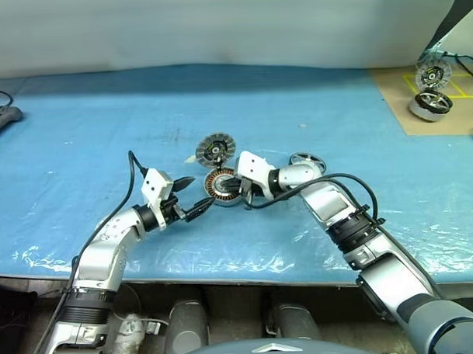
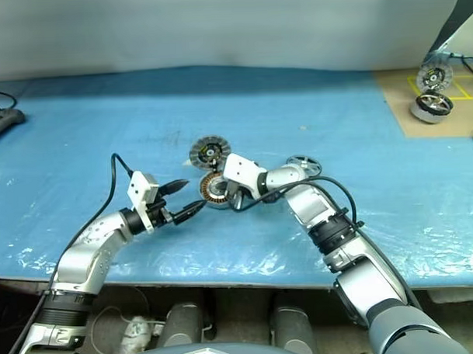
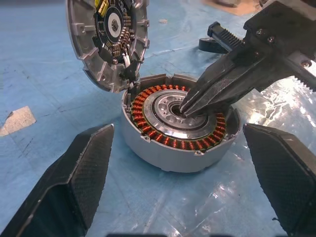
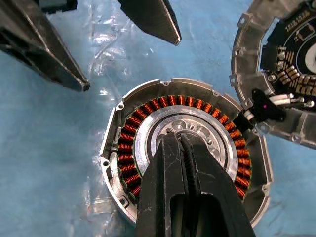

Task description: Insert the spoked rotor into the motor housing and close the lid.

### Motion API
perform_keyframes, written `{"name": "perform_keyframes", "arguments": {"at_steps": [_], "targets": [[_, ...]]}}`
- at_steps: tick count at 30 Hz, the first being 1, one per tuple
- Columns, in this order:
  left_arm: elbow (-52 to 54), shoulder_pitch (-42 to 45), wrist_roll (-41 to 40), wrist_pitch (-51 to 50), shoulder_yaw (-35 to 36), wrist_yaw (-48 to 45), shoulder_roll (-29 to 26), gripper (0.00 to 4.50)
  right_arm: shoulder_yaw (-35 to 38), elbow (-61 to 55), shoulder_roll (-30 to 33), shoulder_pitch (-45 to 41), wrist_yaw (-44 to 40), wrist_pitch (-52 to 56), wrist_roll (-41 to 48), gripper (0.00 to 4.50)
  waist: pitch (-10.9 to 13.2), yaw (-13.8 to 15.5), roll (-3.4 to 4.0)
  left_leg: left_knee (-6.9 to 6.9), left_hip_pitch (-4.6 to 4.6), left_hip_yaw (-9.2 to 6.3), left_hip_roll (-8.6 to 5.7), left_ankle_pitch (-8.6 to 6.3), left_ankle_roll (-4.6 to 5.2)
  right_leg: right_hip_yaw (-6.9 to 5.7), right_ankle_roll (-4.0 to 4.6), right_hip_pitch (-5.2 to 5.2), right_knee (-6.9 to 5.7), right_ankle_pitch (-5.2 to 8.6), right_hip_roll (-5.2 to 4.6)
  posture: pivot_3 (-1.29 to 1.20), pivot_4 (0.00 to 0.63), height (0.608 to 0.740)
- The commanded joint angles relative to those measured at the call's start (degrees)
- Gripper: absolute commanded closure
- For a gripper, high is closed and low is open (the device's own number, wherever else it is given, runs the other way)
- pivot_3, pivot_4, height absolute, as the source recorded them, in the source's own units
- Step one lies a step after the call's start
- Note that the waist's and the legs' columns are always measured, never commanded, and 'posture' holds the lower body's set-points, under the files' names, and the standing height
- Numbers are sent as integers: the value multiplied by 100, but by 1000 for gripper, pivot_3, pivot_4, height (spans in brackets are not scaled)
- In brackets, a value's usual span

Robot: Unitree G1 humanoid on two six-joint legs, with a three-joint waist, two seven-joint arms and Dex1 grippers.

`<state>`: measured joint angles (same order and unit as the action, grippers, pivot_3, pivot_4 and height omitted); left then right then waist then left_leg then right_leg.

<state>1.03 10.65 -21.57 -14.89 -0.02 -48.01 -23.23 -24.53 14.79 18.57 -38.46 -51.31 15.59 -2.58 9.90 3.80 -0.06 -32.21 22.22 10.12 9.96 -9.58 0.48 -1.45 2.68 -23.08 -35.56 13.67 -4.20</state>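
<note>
The motor housing (image 1: 221,185), a round silver cup with copper windings, sits on the blue sheet at the table's middle. The lid (image 1: 215,150) stands tilted at its far edge, ribbed circuit face showing, joined to it by a short wire. My right gripper (image 4: 180,140) is shut, its tips resting in the housing's (image 4: 185,153) silver centre. My left gripper (image 1: 200,192) is open just left of the housing, its fingers (image 3: 79,173) apart on either side and not touching. The spoked rotor (image 1: 307,160) lies flat on the sheet behind my right wrist, partly hidden.
A brown board at the far right holds another ribbed disc (image 1: 433,75) and a silver cup (image 1: 430,104). A dark power strip (image 1: 1,119) lies at the far left. The blue sheet (image 1: 103,135) covers the table to its front edge.
</note>
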Motion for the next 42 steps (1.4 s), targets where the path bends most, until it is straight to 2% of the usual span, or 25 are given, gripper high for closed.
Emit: {"name": "perform_keyframes", "arguments": {"at_steps": [1, 7, 11, 14, 19, 21, 25, 28, 31, 39, 42], "targets": [[116, -58, -88, 131, 73, -119, -51, 0, 602, -412, -44, 3, -68, 491, 561, 4429, 1, 1, 0, 0, -1, 0, 0, 0, 0, 1, 0, 0, 0, 0, 0, 0, 150, 740], [205, -121, -103, 118, 12, -154, 17, 0, 1538, -1327, 387, -203, -259, 1382, 1391, 4429, 7, 11, -1, 4, 11, 0, -2, 0, 1, 1, 0, -9, 4, 0, 0, 0, 150, 740], [199, -166, -58, 155, -78, -128, 138, 0, 1854, -1387, 1410, -180, -577, 1297, 1276, 4429, 8, 42, -3, 6, 11, 0, -3, 0, 1, -1, 0, -5, 10, 0, 0, 0, 150, 740], [149, -193, -28, 200, -128, -152, 192, 0, 1884, -1042, 2023, -46, -803, 850, 1131, 3855, 9, 34, -6, 3, 10, 0, -6, 0, 2, 1, -1, -1, 14, 0, -1, 0, 150, 740], [-153, -76, 13, 336, -130, -253, 204, 0, 1767, -647, 2478, 51, -849, 477, 852, 2180, 10, -15, -5, 6, 0, 0, -1, 0, 3, 1, 0, -1, 10, 0, 2, 0, 150, 740], [-311, -10, 56, 461, -138, -297, 196, 0, 1518, -446, 2611, 82, -629, -58, 336, 1450, 10, -15, -4, 6, 1, 1, -2, 1, 4, 1, 0, -3, 10, 0, 2, 0, 150, 740], [-501, 26, 87, 628, -174, -393, 185, 0, 1123, -129, 2907, 139, -771, -1224, -282, 1450, 11, 10, -5, 1, 8, 1, -4, 1, 5, 1, 0, -3, 10, 0, 0, 0, 150, 740], [-619, 44, 133, 722, -200, -415, 188, 0, 1082, 220, 2843, -88, -787, -1512, -384, 1450, 11, 9, -5, -1, 10, 1, -3, 0, 10, 0, 0, -3, 11, 0, 0, 0, 150, 740], [-699, 145, 177, 754, -199, -384, 216, 0, 832, 731, 2996, -524, -789, -2239, -903, 1450, 12, -8, -4, -8, 14, 1, -4, 3, 16, 0, 0, -9, 2, -1, 0, 0, 150, 740], [-540, 44, 196, 699, -234, -335, 226, 0, 522, 1594, 2840, -1165, -1408, -2893, -1153, 1450, 12, 4, -5, -27, 26, 1, 2, 3, 33, -2, 1, -14, -9, 0, 0, 0, 150, 740], [-453, 13, 187, 659, -233, -309, 223, 0, 352, 2008, 2781, -1272, -1358, -3205, -1407, 1450, 12, 5, -4, -49, 42, 1, 9, -6, 48, -8, 1, -16, -10, -1, 0, 0, 150, 740]]}}
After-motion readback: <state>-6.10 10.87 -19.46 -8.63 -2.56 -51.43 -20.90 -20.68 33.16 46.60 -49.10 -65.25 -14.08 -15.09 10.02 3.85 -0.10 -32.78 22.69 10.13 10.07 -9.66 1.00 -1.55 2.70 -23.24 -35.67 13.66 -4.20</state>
